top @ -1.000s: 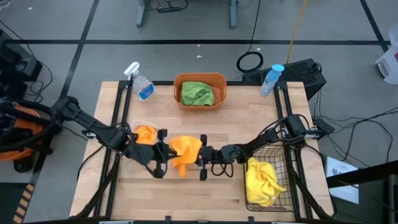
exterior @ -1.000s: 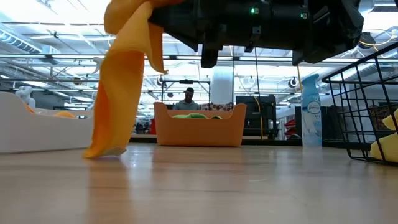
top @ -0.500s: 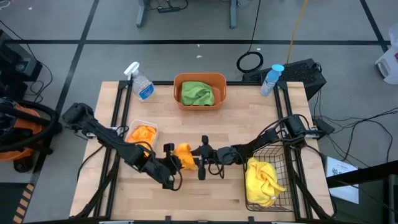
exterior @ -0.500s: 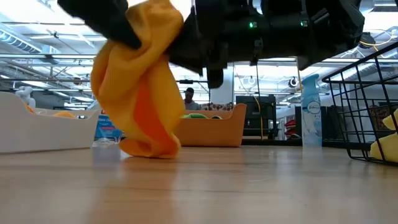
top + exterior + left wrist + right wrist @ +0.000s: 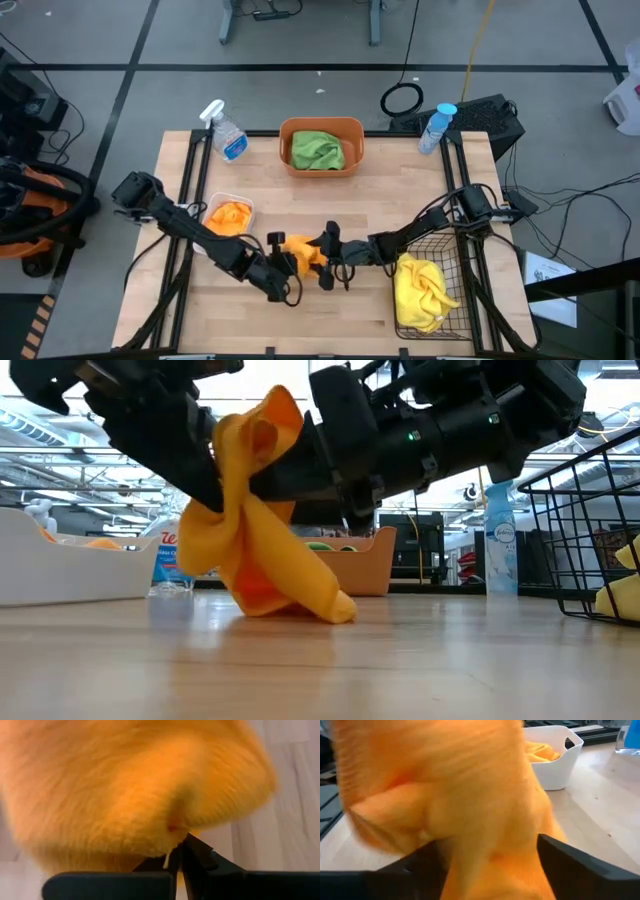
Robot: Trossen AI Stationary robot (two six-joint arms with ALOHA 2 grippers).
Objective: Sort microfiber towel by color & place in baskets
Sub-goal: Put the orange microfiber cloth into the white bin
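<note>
An orange towel [image 5: 300, 251] is bunched at the table's middle near the front, its lower fold [image 5: 322, 605] resting on the wood. My left gripper [image 5: 281, 266] is shut on it from the left. On the towel's right side my right gripper [image 5: 327, 256] stands open, its fingers [image 5: 570, 865] on either side of the cloth. The white bin [image 5: 209, 208] holds another orange towel [image 5: 230, 215], the orange tub [image 5: 321, 128] a green one [image 5: 318, 150], and the black wire basket [image 5: 437, 252] a yellow one [image 5: 424, 287]. My left gripper pinches a bunched fold of the orange towel [image 5: 172, 831] between its two shut fingers, coming from the table's left. The towel stands up past the fingers and sags, its lower fold on the table. Whether my right gripper's open fingers touch the cloth, I cannot tell.
Two spray bottles stand at the far edge, one at the left [image 5: 226, 134] and one at the right [image 5: 436, 126]. Bare wood lies between the orange tub and the grippers. Beyond the table the low view no longer shows a person [image 5: 302, 520].
My left gripper has gone toward the table's near edge and to the right, closer to my right gripper. The orange towel hung long from above with only its tip on the table; it is now bunched low between the grippers, with a fold lying on the wood.
</note>
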